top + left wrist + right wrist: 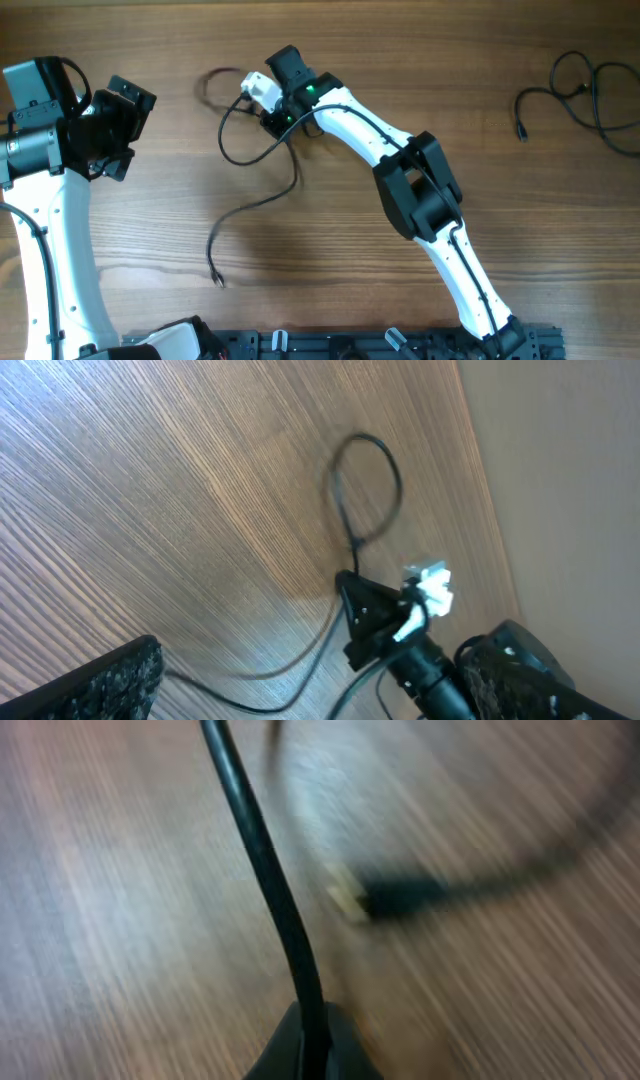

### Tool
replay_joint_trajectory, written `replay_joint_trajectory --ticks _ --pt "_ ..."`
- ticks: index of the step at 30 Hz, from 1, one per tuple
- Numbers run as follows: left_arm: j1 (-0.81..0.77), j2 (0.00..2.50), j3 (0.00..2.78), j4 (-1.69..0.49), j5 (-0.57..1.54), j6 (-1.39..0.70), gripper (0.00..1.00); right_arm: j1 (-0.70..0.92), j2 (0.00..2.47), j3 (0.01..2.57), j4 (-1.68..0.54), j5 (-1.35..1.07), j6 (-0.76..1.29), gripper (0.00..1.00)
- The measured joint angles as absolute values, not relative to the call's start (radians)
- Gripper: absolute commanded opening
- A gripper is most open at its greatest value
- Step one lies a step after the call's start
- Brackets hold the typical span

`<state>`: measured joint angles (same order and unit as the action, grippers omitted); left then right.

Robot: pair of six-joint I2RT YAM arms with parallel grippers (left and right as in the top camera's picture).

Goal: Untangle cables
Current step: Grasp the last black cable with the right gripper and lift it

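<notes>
A thin black cable (222,140) loops on the wooden table at upper middle and trails down to a plug end (217,281). My right gripper (273,120) is shut on this cable; in the right wrist view (315,1038) the cord (262,860) rises straight out of the closed fingers. A blurred metal-tipped plug (385,898) lies just beyond. My left gripper (133,128) is open and empty, apart from the cable at the left. Its wrist view (300,685) shows the cable's small loop (365,485) and the right gripper (385,622).
A second black cable (590,95) lies coiled at the far right of the table, apart from both arms. The right arm (420,185) stretches diagonally across the middle. A black rail (380,345) runs along the front edge.
</notes>
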<state>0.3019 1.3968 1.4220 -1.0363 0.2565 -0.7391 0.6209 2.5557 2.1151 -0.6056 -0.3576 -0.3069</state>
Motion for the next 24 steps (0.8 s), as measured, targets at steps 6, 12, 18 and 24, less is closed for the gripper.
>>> replay_joint_trajectory --ticks 6,12,18,24 --pt "0.255 1.397 1.420 -0.994 0.256 -0.742 1.00 0.371 2.133 2.099 -0.698 -0.356 -0.102 0.04" --pt "0.063 1.430 1.419 -0.846 0.260 -0.746 1.00 -0.005 1.709 2.119 -0.710 -0.353 -0.068 0.04" --pt "-0.108 1.531 1.419 -0.766 0.258 -0.746 1.00 -0.353 1.628 2.119 -0.792 -0.297 0.042 0.04" --pt "-0.292 1.617 1.419 -0.697 0.260 -0.761 1.00 -0.480 1.763 2.117 -0.944 -0.119 0.206 0.04"
